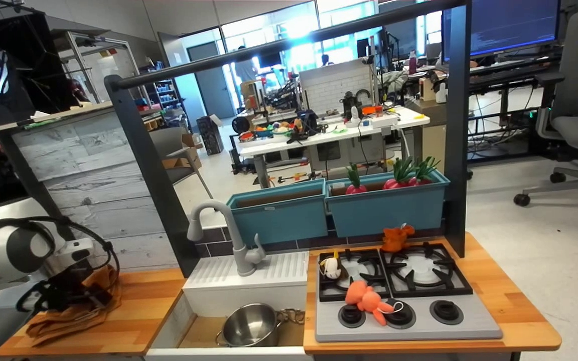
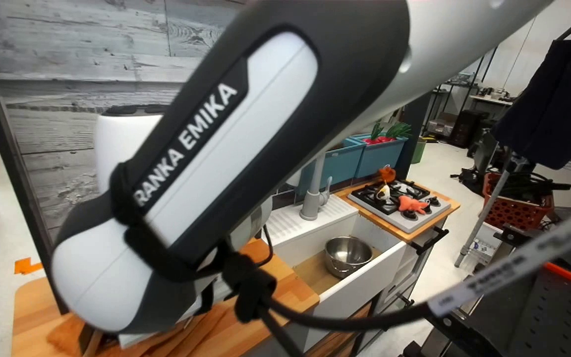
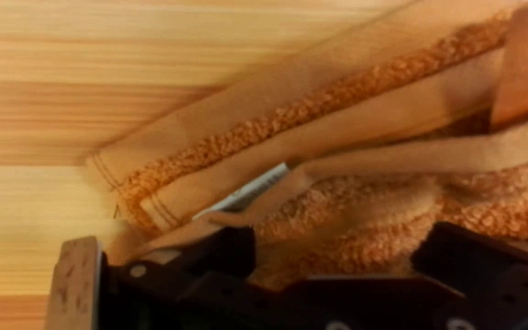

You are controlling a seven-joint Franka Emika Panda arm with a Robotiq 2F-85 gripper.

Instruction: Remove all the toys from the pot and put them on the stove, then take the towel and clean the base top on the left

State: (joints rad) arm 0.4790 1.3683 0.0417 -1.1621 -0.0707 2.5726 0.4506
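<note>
The robot's arm (image 2: 246, 148) looms closest to me and hides much of what lies beneath it. At its end the tool (image 3: 335, 252) is spread wide and grips nothing; its jaws stand well apart with the towel (image 3: 365, 123) showing in the gap, though whether any cloth reaches up between them I can't tell. So the towel half of the job looks to be what is left: the grasp, then the cleaning of the left-hand worktop (image 1: 141, 301), where the towel lies in rumpled folds. Whether any of that surface is wiped, I can't judge. The towel's long axis runs aslant: in an exterior view it goes from near the worktop's front corner up and rightward toward the back, and in the wrist view a stitched corner points to the lower left.

Past that, the pot (image 1: 250, 323) sits in the sink (image 1: 208, 301), mouth up, with no toy visible inside, so I'd call the emptying done.

Farther on is the stove (image 1: 477, 321). The coral toy (image 1: 369, 299) sprawls across the stove's front, long axis slanting down toward the middle knob (image 1: 403, 317). Behind it the whitish toy (image 1: 332, 267) is on the left burner grate (image 1: 364, 275). Farthest, the orange toy (image 1: 395, 238) stands at the back edge; whether it rests on the stove itself, I can't tell.
</note>
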